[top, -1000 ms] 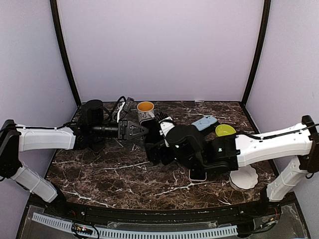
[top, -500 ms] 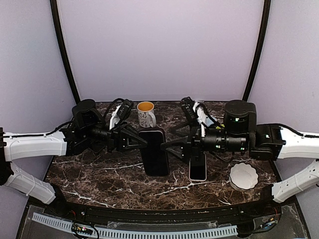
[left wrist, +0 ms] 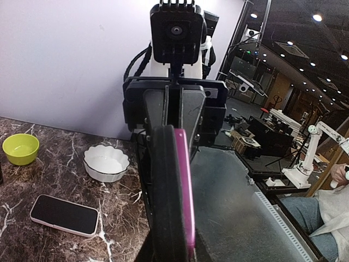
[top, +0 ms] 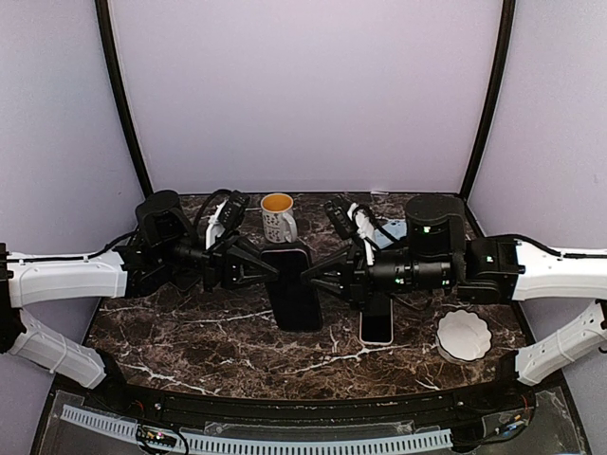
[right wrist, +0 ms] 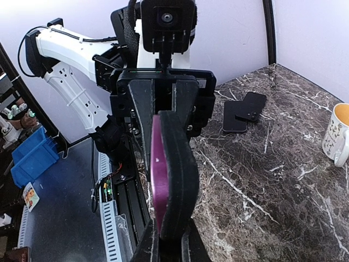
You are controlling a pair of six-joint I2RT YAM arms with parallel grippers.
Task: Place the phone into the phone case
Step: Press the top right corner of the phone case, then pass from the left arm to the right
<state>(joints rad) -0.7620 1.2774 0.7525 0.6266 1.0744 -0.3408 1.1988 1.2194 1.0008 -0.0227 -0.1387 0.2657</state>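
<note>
A black phone case [top: 292, 289] hangs edge-held above the middle of the table, its flat face up toward the top camera. My left gripper [top: 269, 270] is shut on its left edge. My right gripper [top: 315, 276] is shut on its right edge. Edge-on in the left wrist view, the black case [left wrist: 165, 191] lies against a thin purple phone [left wrist: 185, 191], both pinched in my left gripper [left wrist: 174, 243]. From the right wrist, the case [right wrist: 179, 174] looks bent and wavy beside the purple phone [right wrist: 157, 174], clamped by my right gripper [right wrist: 171, 243].
A second phone with a pale rim [top: 377, 324] lies flat on the marble table [top: 190, 332] under my right arm. A mug [top: 277, 216] stands at the back, a white fluted bowl [top: 464, 335] at the front right, a green bowl [left wrist: 20, 148] beyond it. Dark handsets [right wrist: 242, 112] lie back left.
My right arm has swung round to face the left one, and its jaws have gone from open to shut on the case's right edge. The left gripper kept its hold.
</note>
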